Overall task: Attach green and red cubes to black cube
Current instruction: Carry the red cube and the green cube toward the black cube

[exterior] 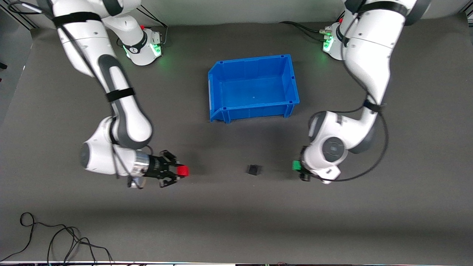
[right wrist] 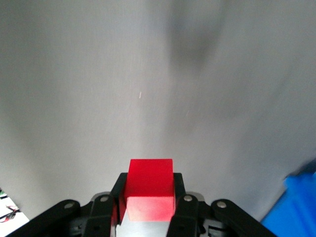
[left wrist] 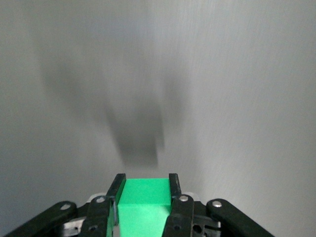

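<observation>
The black cube sits on the dark table mat between the two grippers. My right gripper is shut on the red cube and holds it above the mat, toward the right arm's end from the black cube. The red cube shows clamped between the jaws in the right wrist view. My left gripper is shut on the green cube, toward the left arm's end from the black cube. The green cube fills the space between the jaws in the left wrist view.
An empty blue bin stands on the mat farther from the front camera than the black cube; a corner of it shows in the right wrist view. A loose black cable lies near the mat's front edge at the right arm's end.
</observation>
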{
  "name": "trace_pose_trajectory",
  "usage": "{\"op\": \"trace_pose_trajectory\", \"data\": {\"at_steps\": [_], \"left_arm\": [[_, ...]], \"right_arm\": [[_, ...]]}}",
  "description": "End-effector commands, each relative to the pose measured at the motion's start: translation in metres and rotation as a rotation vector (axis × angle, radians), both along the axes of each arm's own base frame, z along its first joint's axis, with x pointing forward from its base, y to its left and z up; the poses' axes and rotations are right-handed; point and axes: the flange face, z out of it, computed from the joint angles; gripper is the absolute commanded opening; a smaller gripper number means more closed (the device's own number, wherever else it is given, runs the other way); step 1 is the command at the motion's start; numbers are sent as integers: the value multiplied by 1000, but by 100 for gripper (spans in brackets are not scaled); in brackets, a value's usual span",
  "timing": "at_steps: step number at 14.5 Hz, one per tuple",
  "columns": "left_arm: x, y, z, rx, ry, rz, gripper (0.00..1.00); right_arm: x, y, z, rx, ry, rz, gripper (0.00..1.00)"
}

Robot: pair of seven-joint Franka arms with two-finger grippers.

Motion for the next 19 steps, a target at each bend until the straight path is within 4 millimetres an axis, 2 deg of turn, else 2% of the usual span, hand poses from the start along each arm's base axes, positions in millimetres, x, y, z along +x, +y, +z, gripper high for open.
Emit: {"op": "trace_pose_trajectory", "data": {"at_steps": [1, 4, 8, 10, 12, 15, 17, 19], "left_arm": [[-4, -44, -16, -23, -81, -29, 0], [-7, -63, -37, -53, -122, -27, 0], [11, -70, -23, -82, -148, -3, 0], [6, -78, -24, -86, -146, -9, 0], [0, -90, -24, -91, -152, -25, 0], [-3, -95, -25, -93, -152, -28, 0], [-3, -99, -26, -96, -156, -24, 0], [-1, -102, -29, -99, -159, -21, 0]], "right_arm": [[-3, 64, -10, -11, -16, -105, 20], [-18, 123, -30, -26, -30, -174, 20], [-39, 173, -55, -34, -40, -234, 17], [-47, 185, -66, -42, -44, -244, 17], [-51, 189, -77, -50, -50, -259, 16], [-52, 194, -91, -53, -56, -299, 16], [-61, 207, -98, -53, -60, -292, 16], [-64, 211, -101, -52, -67, -299, 16]]}}
